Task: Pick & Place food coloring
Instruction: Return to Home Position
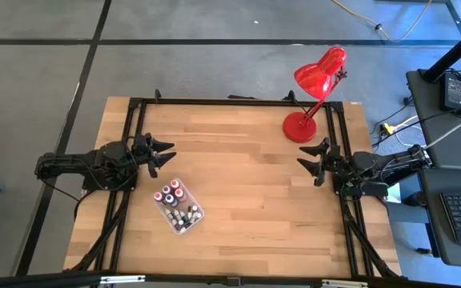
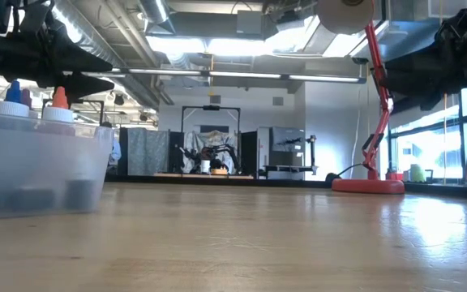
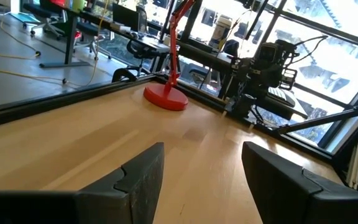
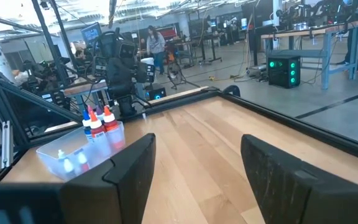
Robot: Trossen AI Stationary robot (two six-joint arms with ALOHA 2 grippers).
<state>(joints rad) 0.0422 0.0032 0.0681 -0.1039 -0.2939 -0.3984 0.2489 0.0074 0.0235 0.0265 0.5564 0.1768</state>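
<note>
High view: the wooden table (image 1: 246,172) is built of pale jointed planks inside a black frame. A clear rectangular plastic tray (image 1: 200,214) sits askew toward the table's 8 o'clock. The food coloring bottles (image 1: 174,194) are packed inside it. They are small, with red, white and dark caps.

The left claw (image 1: 166,158) is dark and angular and sits at the table's 9 o'clock edge. Its fingers are spread and hold nothing. The bottles lie near it at its 5 o'clock, not touching. The right claw (image 1: 306,160) sits at the 3 o'clock edge, likewise spread and empty. The bottles are at its 8 o'clock, well apart across the boards. A glossy red lamp (image 1: 314,88) with a round base stands at the 1 o'clock corner.

Low view: the tray's frosted wall rises at 9 o'clock. Conical red, blue and orange caps and their white collars show above the rim. The lamp's flat disc base rests on the wood at 3 o'clock. Dark arm shapes hang at 10 and 2 o'clock.

Left wrist view: two blunt matte-black fingers (image 3: 142,180) stand apart, with bare wood grain between them.

Right wrist view: this claw's fingers are also apart. The tray stands across the table, well apart from this claw, just before the left arm (image 4: 120,68). Upright bottles fill one end of the tray, and smaller ones stand on its floor.
</note>
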